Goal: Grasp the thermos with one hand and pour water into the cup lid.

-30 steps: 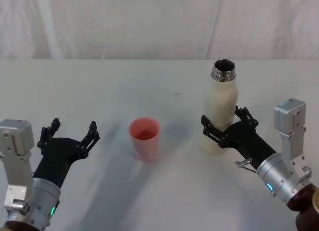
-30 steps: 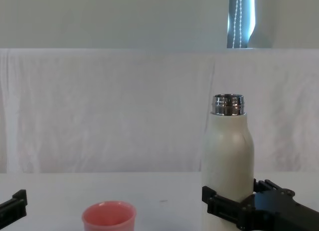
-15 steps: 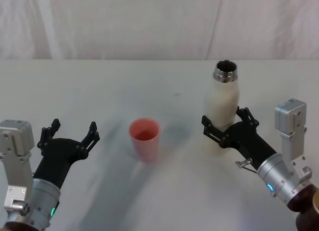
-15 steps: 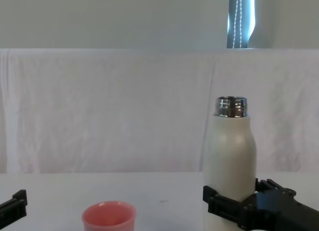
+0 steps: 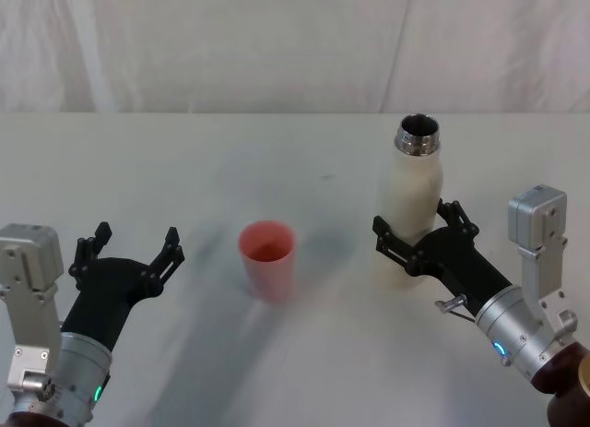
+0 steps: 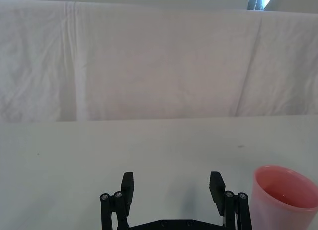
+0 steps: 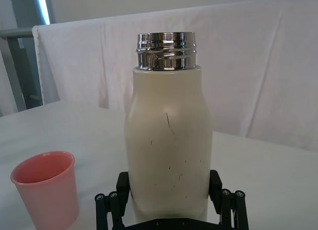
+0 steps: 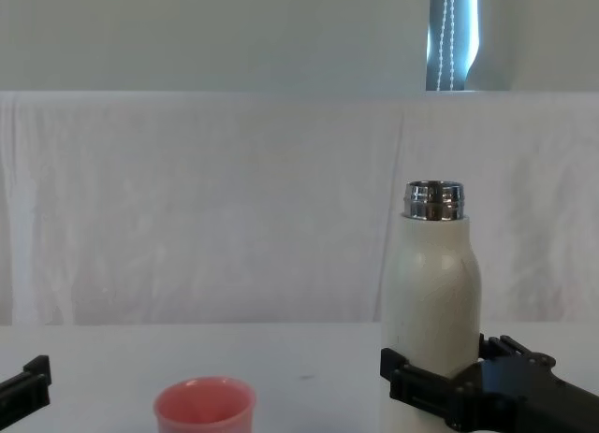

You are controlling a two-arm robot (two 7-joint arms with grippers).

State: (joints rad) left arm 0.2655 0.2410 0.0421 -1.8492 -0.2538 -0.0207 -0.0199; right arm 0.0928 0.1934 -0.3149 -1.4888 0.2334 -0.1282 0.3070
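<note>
The thermos (image 5: pixel 412 206) stands upright on the right of the table, its steel neck open. The right gripper (image 5: pixel 421 238) is open round its lower body. It is probably rigid, smooth and weighty with water, so a low, firm hold suits. The cup lid (image 5: pixel 267 256) sits well left; the left gripper (image 5: pixel 129 249) rests spread apart, nearer.

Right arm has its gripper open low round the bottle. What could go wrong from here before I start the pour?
The right gripper is open round the thermos near its base, so the tall body may swing or slip when tilted. The neck is open, so a fast tilt could spill before reaching the cup lid. The cup lid is small and unheld; the left gripper stands open beside it, so a bump may topple it.
</note>
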